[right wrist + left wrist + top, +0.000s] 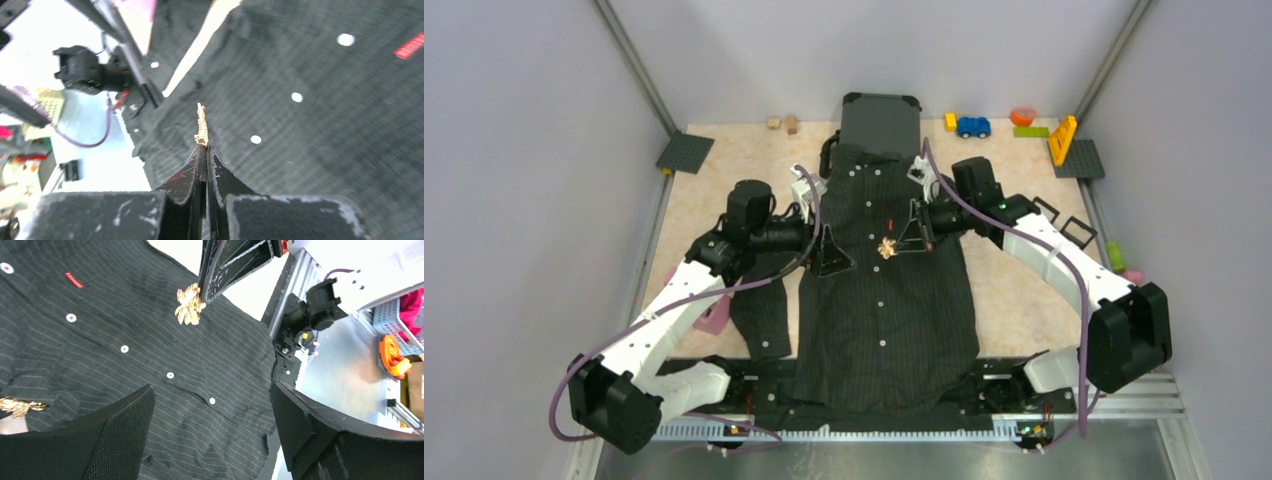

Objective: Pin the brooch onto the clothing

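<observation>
Shirt (884, 320) is laid flat, front up, on the table (1014, 290). The hem is draped over the near edge between the arm bases and the collar is pointed away, so the chest lies within reach of both arms. One sleeve (764, 310) is folded beside the body on the left side, clear of the work area.

Left gripper (212, 390) is held high over the mid-front with its jaws wide apart and nothing between them. It is judged to be moving in to take the brooch from the right gripper. It has no contact with the cloth.

Right gripper (205, 150) is clamped tight on the brooch (201, 122). The gold piece is pinched by one end at the fingertips and projects forward edge-on, probably so the left gripper can take it. It is positioned over the chest, just to the right of the button line and nearer than the small red tag (73, 280). It is not touching the fabric.

Task is judged as not yet done, with the brooch in the gripper and not fastened.

Beyond the collar, a dark suitcase (880, 120) is stood at the far edge. A blue toy car (973, 127) is seen near it, well apart from the work.
</observation>
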